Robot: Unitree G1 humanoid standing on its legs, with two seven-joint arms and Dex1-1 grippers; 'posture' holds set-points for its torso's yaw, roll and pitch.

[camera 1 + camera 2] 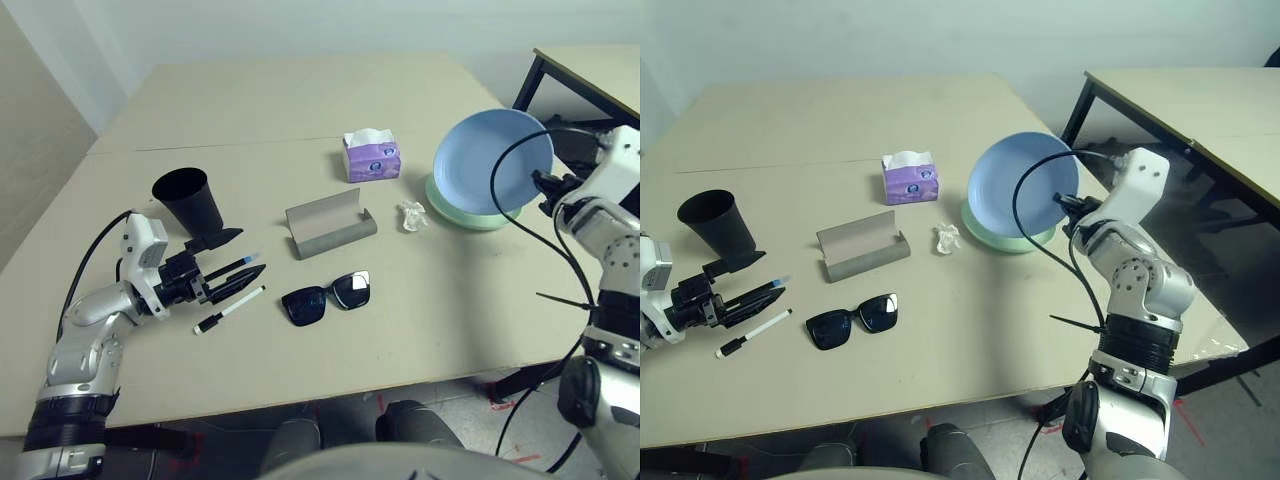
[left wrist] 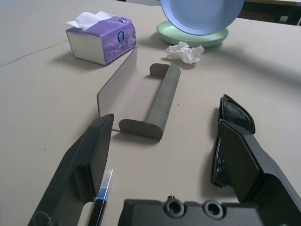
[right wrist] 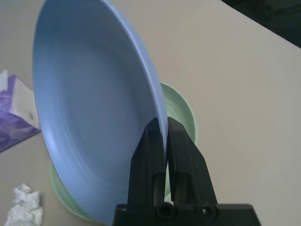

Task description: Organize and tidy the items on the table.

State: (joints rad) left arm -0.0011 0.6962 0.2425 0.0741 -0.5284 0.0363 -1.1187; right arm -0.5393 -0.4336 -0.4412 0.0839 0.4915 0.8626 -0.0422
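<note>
Glossy black sunglasses [image 1: 326, 297], matt grey glasses case [image 1: 329, 227]

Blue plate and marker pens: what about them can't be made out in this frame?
- Blue plate, pinched at its rim by the right gripper: whether its lower edge touches the green plate below; its own tilted bowl hides that in every view.
- Blue-capped pen between the left gripper fingers: body cut off by the left wrist view's edge.
- Second pen: markings too small.
</note>
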